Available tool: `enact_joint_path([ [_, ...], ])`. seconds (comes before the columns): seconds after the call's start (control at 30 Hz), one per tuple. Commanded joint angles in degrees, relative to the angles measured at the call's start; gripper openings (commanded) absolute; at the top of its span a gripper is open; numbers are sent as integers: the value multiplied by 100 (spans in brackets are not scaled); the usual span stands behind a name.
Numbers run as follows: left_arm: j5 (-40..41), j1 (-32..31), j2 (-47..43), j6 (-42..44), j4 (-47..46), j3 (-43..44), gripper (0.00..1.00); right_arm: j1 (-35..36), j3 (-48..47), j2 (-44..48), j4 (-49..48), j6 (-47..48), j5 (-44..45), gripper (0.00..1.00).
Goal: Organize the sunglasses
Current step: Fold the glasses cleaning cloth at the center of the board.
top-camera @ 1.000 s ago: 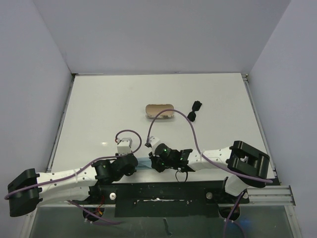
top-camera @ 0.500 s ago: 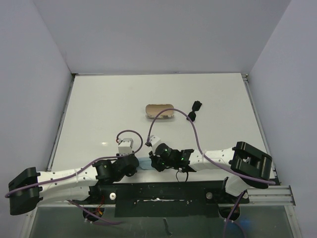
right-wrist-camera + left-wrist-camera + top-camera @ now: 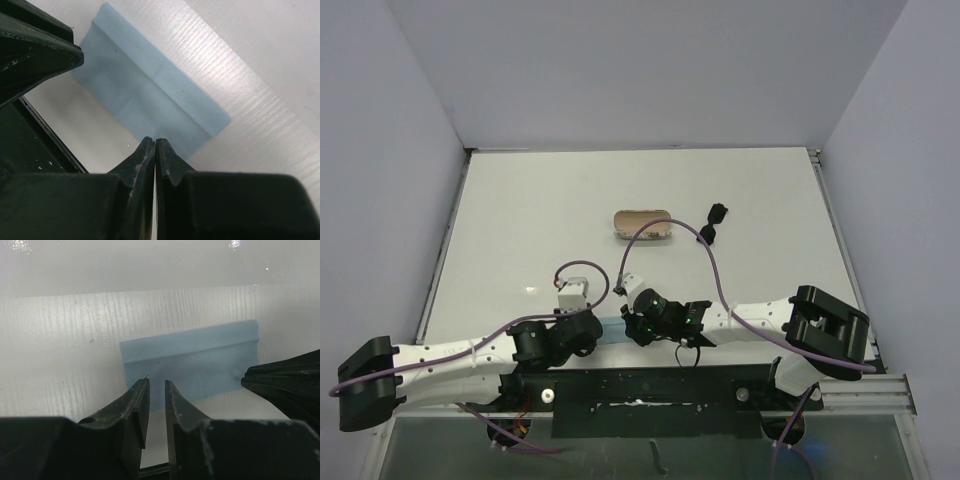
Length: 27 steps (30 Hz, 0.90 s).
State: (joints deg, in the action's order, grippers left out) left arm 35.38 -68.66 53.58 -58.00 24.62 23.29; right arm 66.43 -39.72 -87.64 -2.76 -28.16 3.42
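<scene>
Left gripper (image 3: 156, 382): note that its jaws stand a narrow slit apart and grip nothing. Right gripper (image 3: 155, 140): jaws closed; you cannot tell whether they pinch the blue cloth (image 3: 195, 357). Both sit well to the near side of the case (image 3: 642, 226). You find the sunglasses (image 3: 713, 224) near the case, on its right, well apart from both grippers.

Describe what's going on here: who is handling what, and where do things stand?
Both robot arms reach low over a folded light blue cloth at the near edge of the table. The left hand has its fingers slightly apart at one edge of the cloth. The right hand is shut at the edge across from it. The black sunglasses and oblong case lie untouched farther back.
</scene>
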Motion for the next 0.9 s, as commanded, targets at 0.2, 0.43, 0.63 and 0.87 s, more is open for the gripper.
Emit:
enact_joint_path([
  [0.2, 215, -51, 92, -234, 18, 230, 19, 38, -31, 43, -236, 4, 115, 2],
  [0.43, 242, -46, 163, -502, -9, 135, 19, 22, 12, 76, -250, -5, 242, 4],
  [0.63, 185, -50, 164, -560, -112, 86, 18, -160, 164, 280, -221, -10, 377, 11],
  [0.87, 193, -51, 184, -642, 85, 136, 16, -550, 497, 687, -186, 6, 436, 17],
])
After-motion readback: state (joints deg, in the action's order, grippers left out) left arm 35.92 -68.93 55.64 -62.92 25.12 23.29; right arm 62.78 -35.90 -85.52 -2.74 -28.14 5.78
